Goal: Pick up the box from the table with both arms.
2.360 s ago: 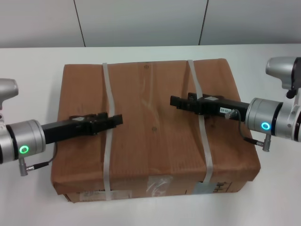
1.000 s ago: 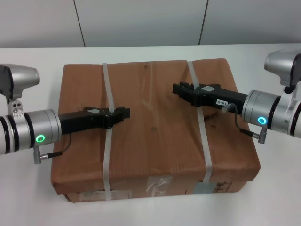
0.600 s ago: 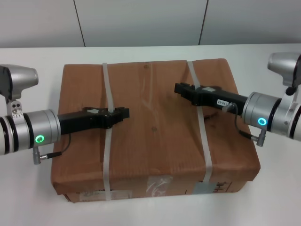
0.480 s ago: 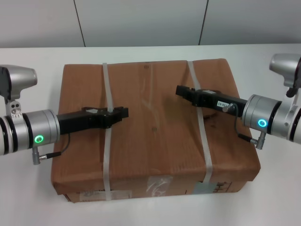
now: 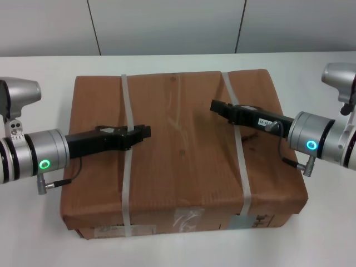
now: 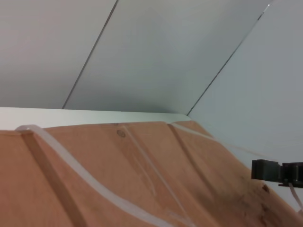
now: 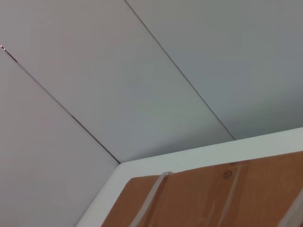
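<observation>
The box [image 5: 183, 161] is a large flat brown cardboard box lying on the white table [image 5: 39, 72], bound by two whitish straps [image 5: 128, 178]. My left gripper [image 5: 147, 133] reaches in from the left, low over the box top, with its tip across the left strap. My right gripper [image 5: 213, 105] reaches in from the right and lies across the right strap [image 5: 242, 167]. In the left wrist view the box top [image 6: 118, 179] fills the lower part and the right gripper [image 6: 277, 171] shows far off. The right wrist view shows the box's far corner [image 7: 213, 198].
The table [image 7: 189, 158] extends beyond the box on all sides. A grey panelled wall [image 5: 167, 25] stands behind the table's far edge. Clear tape and labels [image 5: 189, 218] sit on the box's front side.
My right gripper has closed and risen a little. My left gripper has shifted slightly right. The box has not moved.
</observation>
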